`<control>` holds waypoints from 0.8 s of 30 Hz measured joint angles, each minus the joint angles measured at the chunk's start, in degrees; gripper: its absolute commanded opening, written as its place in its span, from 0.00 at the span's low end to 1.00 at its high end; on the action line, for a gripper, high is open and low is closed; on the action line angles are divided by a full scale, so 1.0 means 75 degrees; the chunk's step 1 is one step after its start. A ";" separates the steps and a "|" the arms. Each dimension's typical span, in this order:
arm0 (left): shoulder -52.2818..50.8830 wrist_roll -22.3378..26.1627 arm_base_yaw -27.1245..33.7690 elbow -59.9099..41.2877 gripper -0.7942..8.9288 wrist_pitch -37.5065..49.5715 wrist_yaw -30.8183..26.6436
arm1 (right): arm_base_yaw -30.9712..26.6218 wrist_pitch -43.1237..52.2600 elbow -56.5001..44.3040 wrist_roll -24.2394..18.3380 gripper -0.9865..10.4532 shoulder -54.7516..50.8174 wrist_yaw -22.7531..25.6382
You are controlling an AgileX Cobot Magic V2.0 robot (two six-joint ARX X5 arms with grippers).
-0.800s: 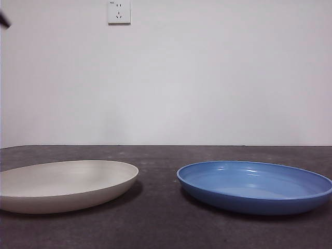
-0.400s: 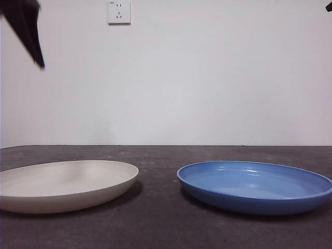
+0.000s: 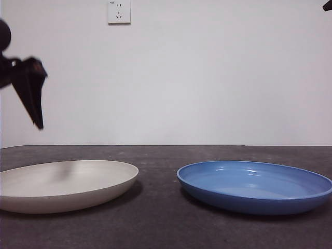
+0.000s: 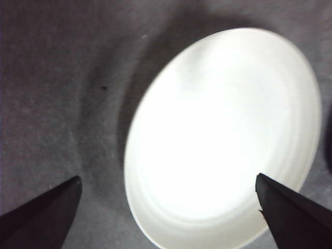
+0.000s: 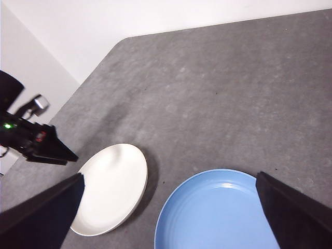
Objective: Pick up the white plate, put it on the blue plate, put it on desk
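cream white plate (image 4: pixel 223 140) lies under the left gripper (image 4: pixel 168 187), jaws spread, gripping nothing.

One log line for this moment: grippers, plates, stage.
left gripper: open, above white plate, no contact | right gripper: open, high, waiting | blue plate: empty, on desk | stage: pre-grasp

Behind everything I've got a plain white wall (image 3: pixel 207 78) filling the back of the front view, evenly lit and unmarked. High on it, toward the left side of that view, there's a white wall socket (image 3: pixel 119 11) with its small dark slots showing, its top cut off by the edge of the view. From the right wrist camera I'm picking up the same wall (image 5: pixel 155 13) as a pale band, meeting a second wall face (image 5: pixel 31 72) at a corner.
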 measured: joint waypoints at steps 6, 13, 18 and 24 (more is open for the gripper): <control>0.0694 0.0076 0.0047 0.0000 0.75 0.0393 0.0000 | 0.0000 0.0000 0.0000 0.0003 0.66 0.0000 0.0000; 0.1058 0.0105 0.0047 0.0000 0.75 0.0615 0.0020 | 0.0000 0.0000 0.0000 0.0003 0.66 0.0000 0.0003; 0.1224 0.0111 0.0061 0.0050 0.66 0.0708 0.0187 | 0.0000 0.0000 0.0000 0.0000 0.66 0.0000 0.0006; 0.1288 0.0122 0.0064 0.0050 0.42 0.0714 0.0143 | 0.0000 0.0000 0.0000 0.0000 0.66 0.0000 0.0006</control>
